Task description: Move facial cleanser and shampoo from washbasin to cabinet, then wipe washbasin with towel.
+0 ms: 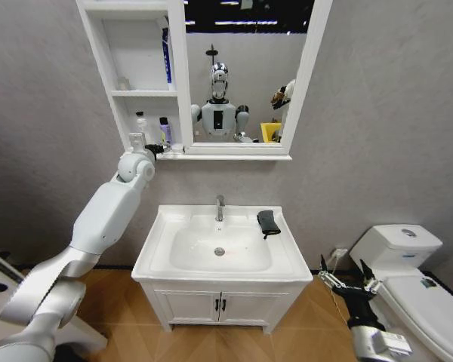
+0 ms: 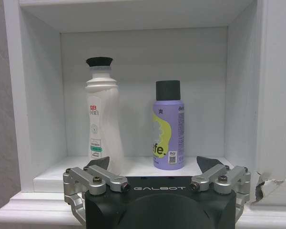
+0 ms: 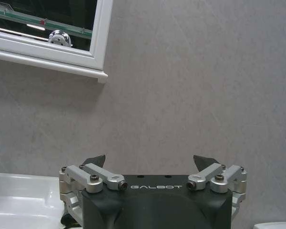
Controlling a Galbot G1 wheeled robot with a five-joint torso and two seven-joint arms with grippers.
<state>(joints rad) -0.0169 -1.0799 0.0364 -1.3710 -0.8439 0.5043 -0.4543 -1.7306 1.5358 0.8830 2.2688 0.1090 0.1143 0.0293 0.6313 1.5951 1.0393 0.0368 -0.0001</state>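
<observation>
A bathroom, set up as a mock room for a robot.

A white washbasin point(image 1: 160, 253) with chrome faucet point(image 1: 220, 207) stands on a two-door vanity point(image 1: 219, 305) against a grey wall; a toilet point(image 1: 415, 280) sits just beside the right gripper point(image 1: 349, 279), and a mirror point(image 1: 238, 72) with joined cabinet point(image 1: 109, 60) hangs level with the left gripper point(image 2: 152, 164).

**Bottles on the shelf, cloth on the basin**

A tall white waisted bottle point(image 2: 103, 125) and a shorter purple spray can point(image 2: 168, 126) stand side by side in the white cabinet's point(image 1: 112, 72) lowest compartment. A dark cloth towel point(image 1: 268, 222) lies on the white ceramic washbasin's point(image 1: 155, 256) rim, right of the chrome faucet point(image 1: 220, 207).
</observation>
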